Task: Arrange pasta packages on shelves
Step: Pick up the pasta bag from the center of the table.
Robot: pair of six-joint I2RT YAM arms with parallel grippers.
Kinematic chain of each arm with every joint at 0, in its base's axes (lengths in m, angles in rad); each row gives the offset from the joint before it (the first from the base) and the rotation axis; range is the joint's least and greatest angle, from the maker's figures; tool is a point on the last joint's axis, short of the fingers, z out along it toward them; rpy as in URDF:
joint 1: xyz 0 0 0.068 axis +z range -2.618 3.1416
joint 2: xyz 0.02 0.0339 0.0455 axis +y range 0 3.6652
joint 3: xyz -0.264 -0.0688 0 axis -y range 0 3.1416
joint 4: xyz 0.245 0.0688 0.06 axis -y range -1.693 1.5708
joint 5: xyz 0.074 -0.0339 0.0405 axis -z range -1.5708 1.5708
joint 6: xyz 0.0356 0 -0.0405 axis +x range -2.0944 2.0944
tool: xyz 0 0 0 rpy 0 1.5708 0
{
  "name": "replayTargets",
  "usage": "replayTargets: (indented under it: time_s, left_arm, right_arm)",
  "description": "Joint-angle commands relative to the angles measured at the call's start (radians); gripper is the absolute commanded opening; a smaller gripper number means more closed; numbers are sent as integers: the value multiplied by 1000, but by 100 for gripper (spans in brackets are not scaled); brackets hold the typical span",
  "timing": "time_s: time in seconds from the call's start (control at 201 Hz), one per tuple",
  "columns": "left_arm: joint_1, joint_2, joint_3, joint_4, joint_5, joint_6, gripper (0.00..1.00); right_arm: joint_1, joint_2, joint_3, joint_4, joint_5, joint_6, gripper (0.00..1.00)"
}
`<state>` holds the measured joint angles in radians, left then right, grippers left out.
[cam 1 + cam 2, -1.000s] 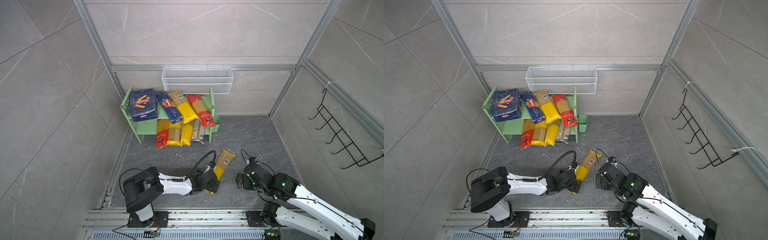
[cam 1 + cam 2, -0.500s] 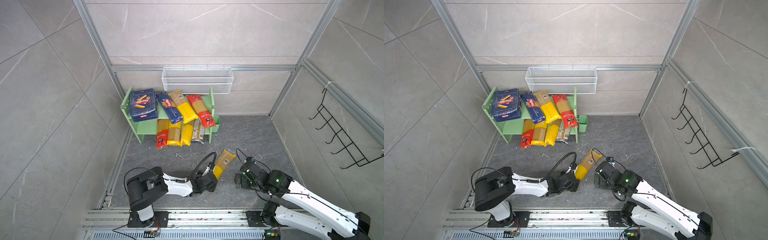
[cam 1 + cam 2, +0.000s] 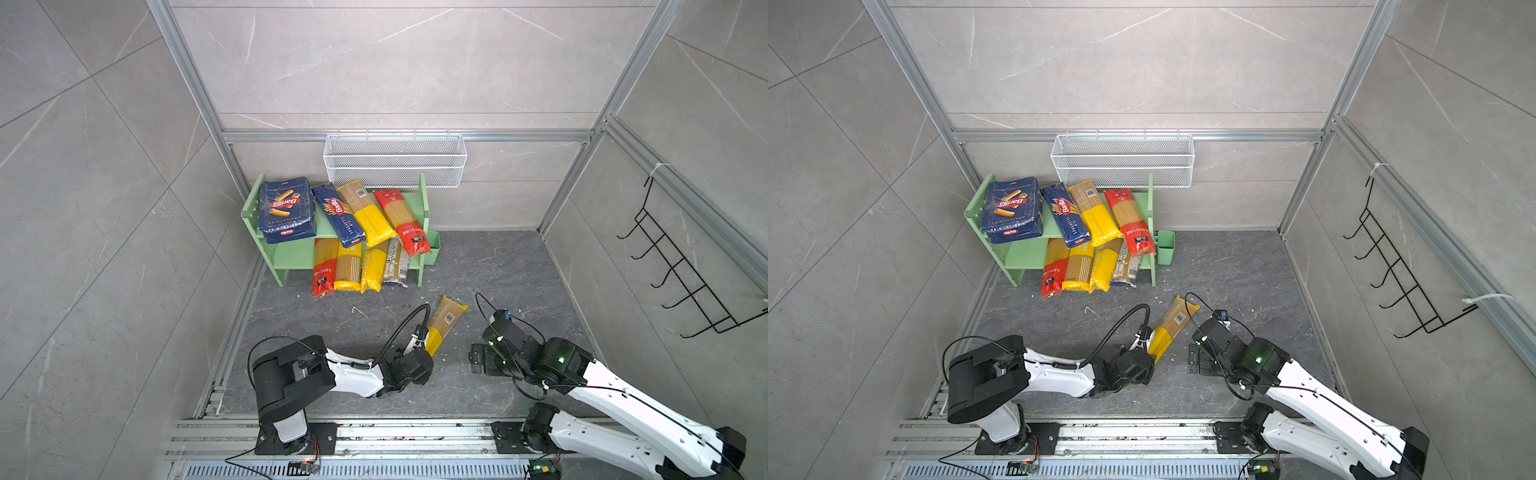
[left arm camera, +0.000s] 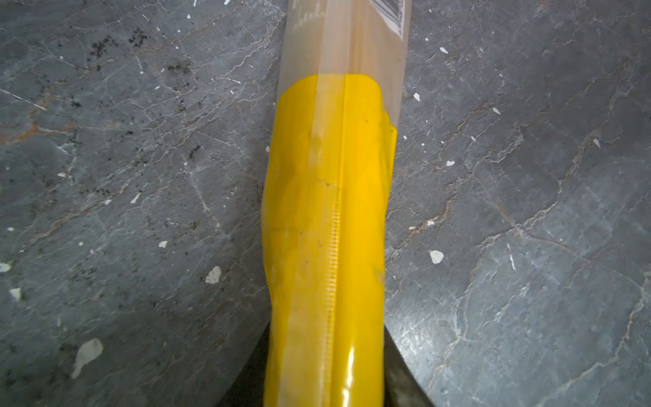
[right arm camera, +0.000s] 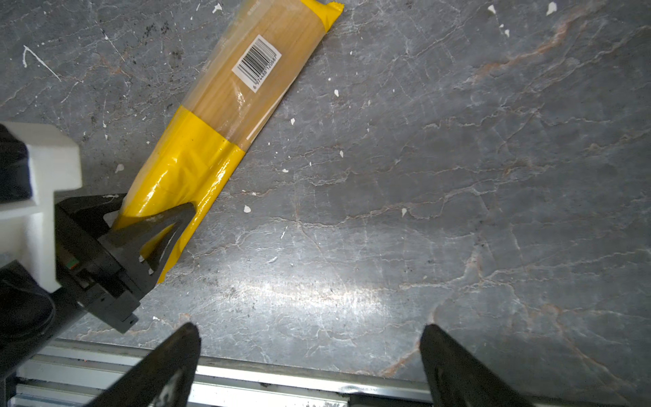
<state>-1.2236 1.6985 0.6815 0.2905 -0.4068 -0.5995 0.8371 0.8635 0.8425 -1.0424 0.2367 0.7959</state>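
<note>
Clear spaghetti bag with yellow ends [image 3: 444, 322]: on the dark grey stone floor [image 3: 498, 266], in front of the shelf and well apart from it, lying at a slant with the barcode label up. We can't tell whether its near end is off the floor.

Left gripper [image 5: 155, 211] is clamped on the near yellow end. In the left wrist view its black fingers [image 4: 400, 373] press against both sides of the bag.

Right gripper [image 5: 310, 370] hangs over bare floor near the bag, jaws wide apart with nothing between them.

Pale green two-tier shelf unit [image 3: 423, 195] stands at the back wall.
- **Top board:** stacked dark blue Barilla boxes [image 3: 284, 208], a dark blue Barilla spaghetti pack [image 3: 338, 216], a yellow-ended bag [image 3: 368, 214] and a red-ended bag [image 3: 403, 220].
- **Lower board:** four long bags [image 3: 349, 268] lie side by side, their front ends sticking out past the board's edge.

A small green cup [image 3: 433, 249] hangs on the shelf's side. A white wire mesh basket [image 3: 395, 160] is on the wall above.
</note>
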Motion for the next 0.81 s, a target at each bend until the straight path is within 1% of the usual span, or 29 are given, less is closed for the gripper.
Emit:
replayTargets:
  time_s: [0.0, 0.169, 0.199, 0.219, 0.368, 0.627, 0.806]
  left_arm:
    - [-6, 6, -52, -167, -16, -26, 0]
    - [-20, -83, -70, -198, -61, -32, 0]
    - [-24, -108, -73, -207, -61, -32, 0]
    - [-28, -125, -76, -212, -89, -31, 0]
    - [-47, -247, -75, -293, -153, -31, 0]
    - [-68, -452, -69, -417, -218, -14, 0]
    - [-115, -584, -70, -496, -295, -7, 0]
  right_arm:
    - [-3, -12, 42, -30, 18, -22, 100]
    - [-3, 0, 69, -22, 16, -41, 100]
    - [-3, 2, 72, -17, 16, -44, 100]
    - [-3, 4, 74, -14, 15, -46, 100]
    - [-3, 35, 91, 21, 6, -72, 100]
    - [-3, 102, 135, 76, -13, -121, 100]
    - [-4, 159, 178, 111, -32, -155, 100]
